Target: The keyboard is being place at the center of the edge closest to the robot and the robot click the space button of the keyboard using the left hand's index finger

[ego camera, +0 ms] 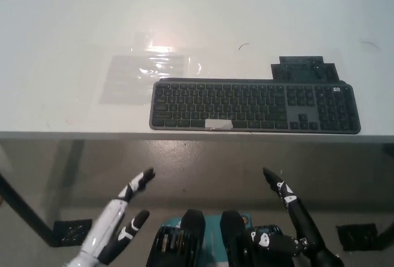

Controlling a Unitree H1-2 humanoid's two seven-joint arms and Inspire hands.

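Head view: a white table (55,27) with a smooth, matte top fills the upper half of the picture, and its front edge runs straight across. A flat, dark grey keyboard (255,105) with rounded corners lies along that edge, to the right of the middle. Its space bar (218,123) carries a pale patch that looks like tape. The key legends are too small to read. Just behind the keyboard's right part lies a flat dark thing (301,69). Its front is hidden by the keyboard and what it is cannot be made out. To the left of the keyboard a clear, glossy plastic sheet (148,73) lies flat on the table, catching a bright glare.

Below the table edge, the white left hand (117,218) hovers with its fingers spread and one finger stretched toward the table, holding nothing. The black right hand (289,208) is held likewise, empty with its fingers apart. It is partly lost against dark shapes and cut off at the bottom.
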